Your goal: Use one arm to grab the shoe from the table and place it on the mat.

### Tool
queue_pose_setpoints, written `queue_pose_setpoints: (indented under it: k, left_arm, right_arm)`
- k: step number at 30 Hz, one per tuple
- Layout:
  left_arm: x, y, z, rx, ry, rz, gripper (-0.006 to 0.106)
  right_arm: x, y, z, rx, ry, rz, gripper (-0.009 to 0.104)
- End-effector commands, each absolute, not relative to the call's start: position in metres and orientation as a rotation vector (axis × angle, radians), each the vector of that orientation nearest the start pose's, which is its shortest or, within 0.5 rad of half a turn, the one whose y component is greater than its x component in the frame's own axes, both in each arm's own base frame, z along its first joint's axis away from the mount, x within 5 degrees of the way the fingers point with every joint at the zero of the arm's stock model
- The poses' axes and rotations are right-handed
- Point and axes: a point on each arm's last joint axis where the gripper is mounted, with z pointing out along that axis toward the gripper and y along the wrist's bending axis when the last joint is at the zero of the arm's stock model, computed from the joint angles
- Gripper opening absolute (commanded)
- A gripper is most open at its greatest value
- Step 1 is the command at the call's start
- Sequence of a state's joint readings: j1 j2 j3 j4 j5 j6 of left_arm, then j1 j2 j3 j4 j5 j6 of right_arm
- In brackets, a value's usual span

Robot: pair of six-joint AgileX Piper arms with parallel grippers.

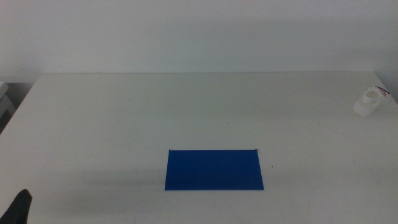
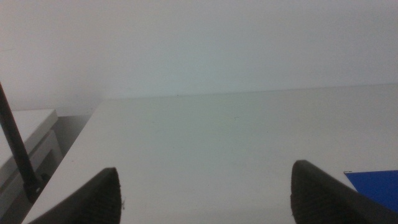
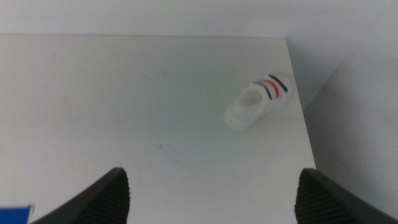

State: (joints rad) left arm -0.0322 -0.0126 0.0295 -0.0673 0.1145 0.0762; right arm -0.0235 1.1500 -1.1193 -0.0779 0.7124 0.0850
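Note:
The white shoe point(image 1: 371, 101) with black and red straps sits near the table's far right edge; it also shows in the right wrist view point(image 3: 257, 104), well ahead of the right gripper. The dark-blue mat point(image 1: 214, 169) lies flat at the front middle of the white table point(image 1: 155, 112); one corner of it shows in the left wrist view point(image 2: 373, 186) and a sliver in the right wrist view point(image 3: 13, 214). My left gripper point(image 2: 205, 199) is open and empty, and only its tip shows at the middle view's bottom left point(image 1: 18, 208). My right gripper point(image 3: 211, 199) is open, empty, and out of the middle view.
A white cabinet point(image 2: 25, 143) stands off the table's left side, with a thin dark cable point(image 2: 15, 146) in front of it. The table's right edge point(image 3: 301, 106) runs close beside the shoe.

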Motion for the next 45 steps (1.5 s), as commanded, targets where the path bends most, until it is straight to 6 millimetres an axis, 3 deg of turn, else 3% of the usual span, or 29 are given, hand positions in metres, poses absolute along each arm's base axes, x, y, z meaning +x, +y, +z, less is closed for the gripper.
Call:
queue_pose_setpoints:
  k: [1,5,10,14,18,24,32,39,45]
  left_arm:
    - [0.056,-0.002,0.199,0.026,1.526,-0.035,0.094]
    - [0.056,-0.002,0.199,0.026,1.526,-0.035,0.094]
    - [0.056,-0.002,0.199,0.026,1.526,-0.035,0.094]
    - [0.056,-0.002,0.199,0.026,1.526,-0.035,0.094]
    - [0.056,-0.002,0.199,0.026,1.526,-0.035,0.094]
    - [0.056,-0.002,0.199,0.026,1.526,-0.035,0.094]
    - [0.056,-0.002,0.199,0.026,1.526,-0.035,0.094]
    - [0.056,-0.002,0.199,0.026,1.526,-0.035,0.094]
    - [0.056,-0.002,0.199,0.026,1.526,-0.035,0.094]
  right_arm:
    - [0.263,-0.013,0.401,0.075,2.156,-0.083,0.071]
    - [0.306,-0.016,0.403,0.258,2.282,-0.040,0.071]
    - [0.362,-0.022,0.390,0.573,2.343,0.003,0.071]
    - [0.393,-0.026,0.380,0.829,2.310,0.027,0.071]
    - [0.416,-0.026,0.362,0.935,2.314,0.058,0.071]
    - [0.427,-0.018,0.342,1.071,2.334,0.201,0.071]
    - [0.428,-0.026,0.330,1.085,2.375,0.055,0.071]
    - [0.433,-0.047,0.317,1.285,2.306,0.078,0.071]
    - [0.451,-0.072,0.307,1.397,2.318,0.067,0.071]
